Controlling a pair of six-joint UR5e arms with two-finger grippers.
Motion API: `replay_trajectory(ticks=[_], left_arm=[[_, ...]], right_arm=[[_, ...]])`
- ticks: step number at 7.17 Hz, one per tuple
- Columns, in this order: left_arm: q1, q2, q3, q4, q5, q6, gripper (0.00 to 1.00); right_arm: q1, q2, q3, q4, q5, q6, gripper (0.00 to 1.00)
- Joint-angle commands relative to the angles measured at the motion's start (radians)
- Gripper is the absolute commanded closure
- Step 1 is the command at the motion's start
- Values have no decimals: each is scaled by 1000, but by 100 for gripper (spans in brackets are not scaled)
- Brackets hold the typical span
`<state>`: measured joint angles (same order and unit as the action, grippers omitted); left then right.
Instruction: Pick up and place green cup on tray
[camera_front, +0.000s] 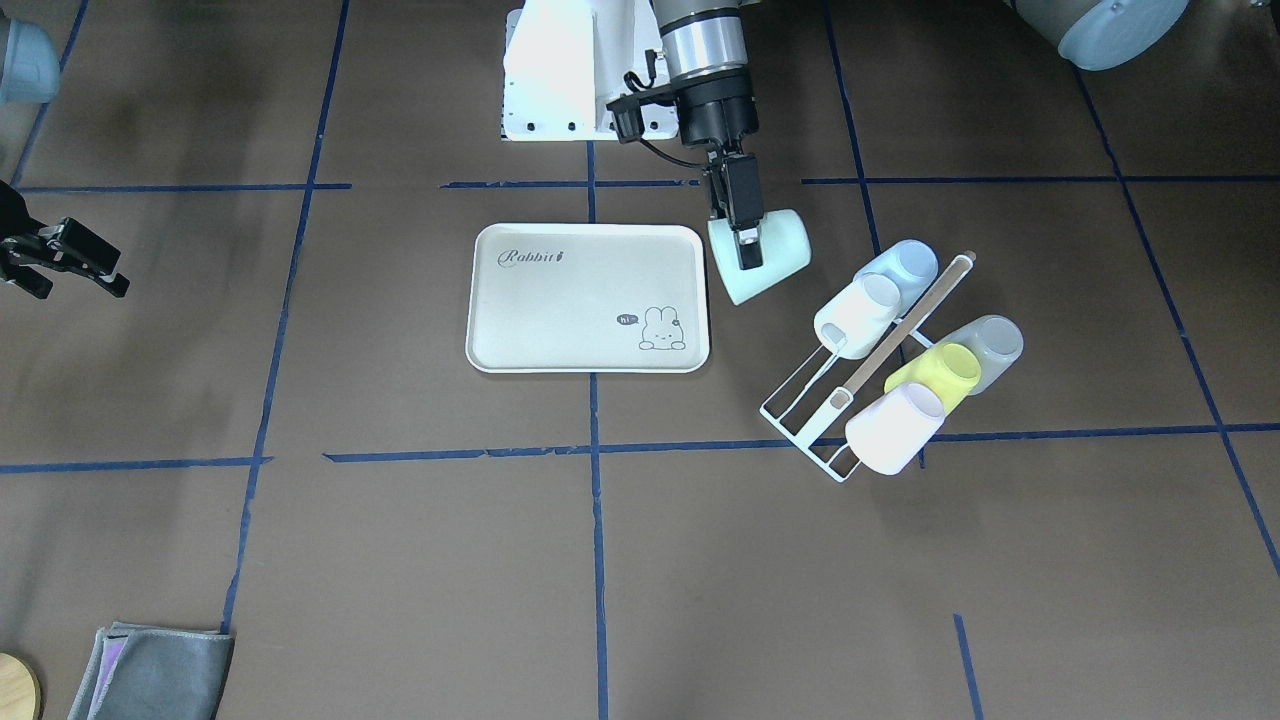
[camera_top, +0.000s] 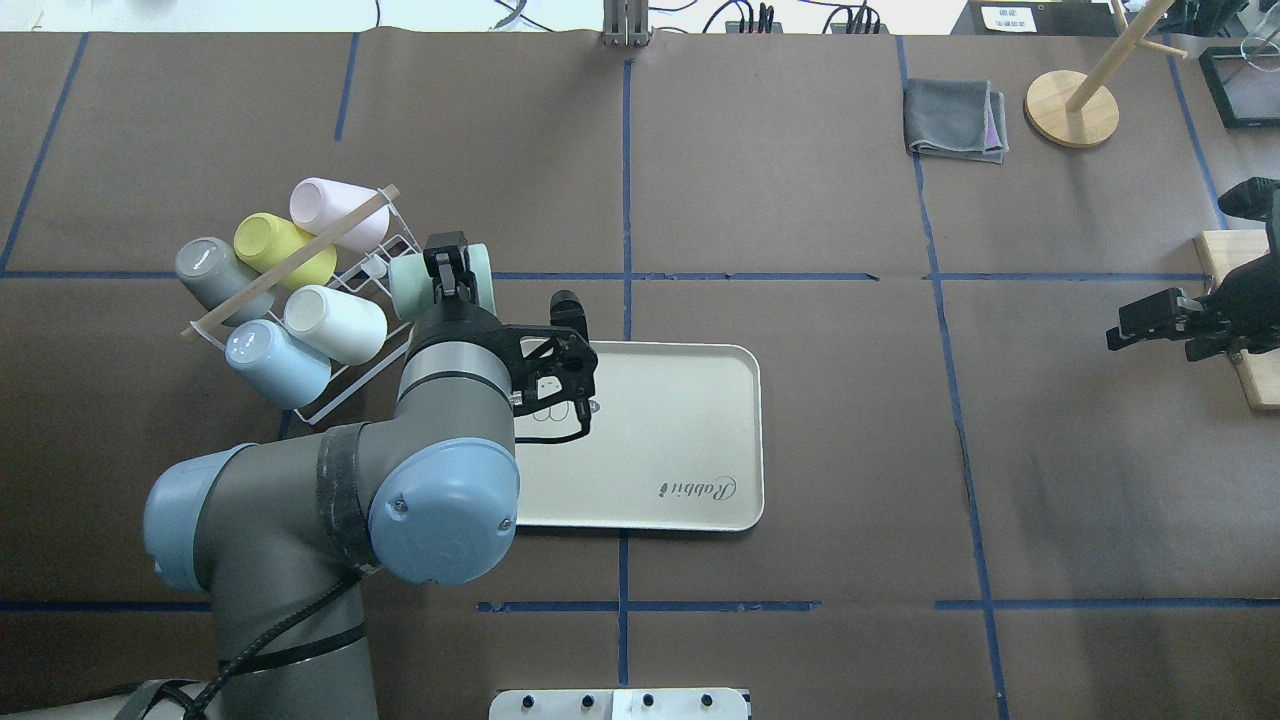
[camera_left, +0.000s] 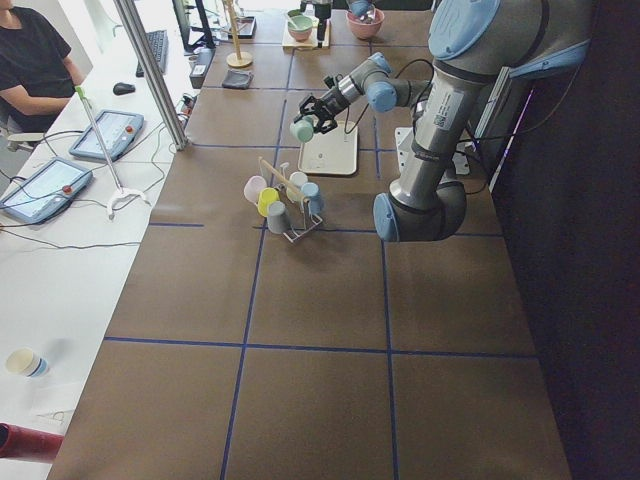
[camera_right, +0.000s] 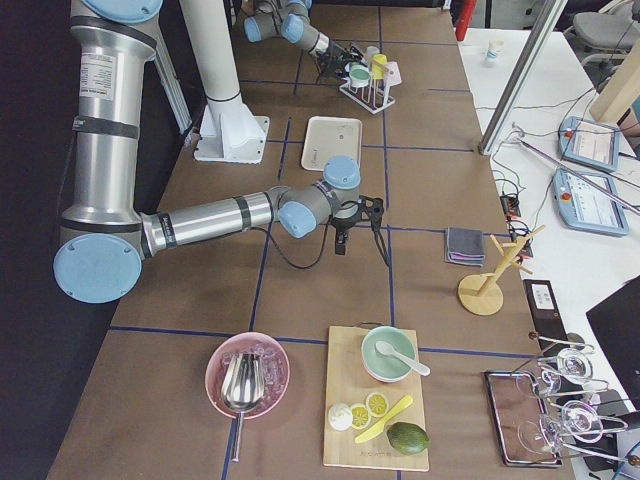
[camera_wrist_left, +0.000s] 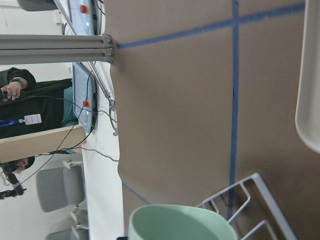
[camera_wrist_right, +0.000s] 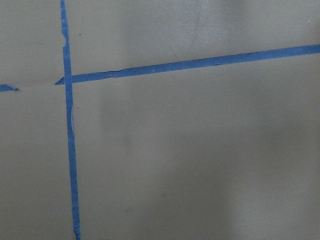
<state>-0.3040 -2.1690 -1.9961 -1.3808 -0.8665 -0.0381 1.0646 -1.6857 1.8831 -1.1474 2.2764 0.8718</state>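
Green cup (camera_wrist_left: 180, 222) hangs tilted in the left gripper (camera_front: 748, 258), clamped on its wall, clear of the rack (camera_front: 800, 400) and just beside the tray (camera_front: 590, 300) but not over it, so pickup looks done and placing is left; right gripper (camera_front: 80, 285) is well apart, spread, empty.

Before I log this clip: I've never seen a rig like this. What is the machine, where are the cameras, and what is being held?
Two robot arms share a brown table. Two cameras look down on it, one from behind the robot and one facing it. Two more sit at the table's ends, and one rides on each wrist. The left arm's fingers are closed on the green cup, held tilted beside the tray. Next to it, a wire rack carries five more cups. The right arm's fingers wait off to the side, open and holding nothing.
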Motion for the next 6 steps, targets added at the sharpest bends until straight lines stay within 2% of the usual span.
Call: replay_trajectory(ticks=[1, 2, 3, 6], left_arm=[[6, 17, 45, -320, -75, -294, 56], [8, 44, 112, -507, -124, -409, 57], [20, 47, 179, -690, -121, -458, 57], [37, 49, 264, -975, -118, -543, 63]], right_arm=[[0, 0, -1, 0, 0, 1, 0], [1, 1, -2, -1, 0, -1, 0], [2, 1, 1, -2, 0, -1, 0], [2, 1, 1, 0, 0, -1, 0]])
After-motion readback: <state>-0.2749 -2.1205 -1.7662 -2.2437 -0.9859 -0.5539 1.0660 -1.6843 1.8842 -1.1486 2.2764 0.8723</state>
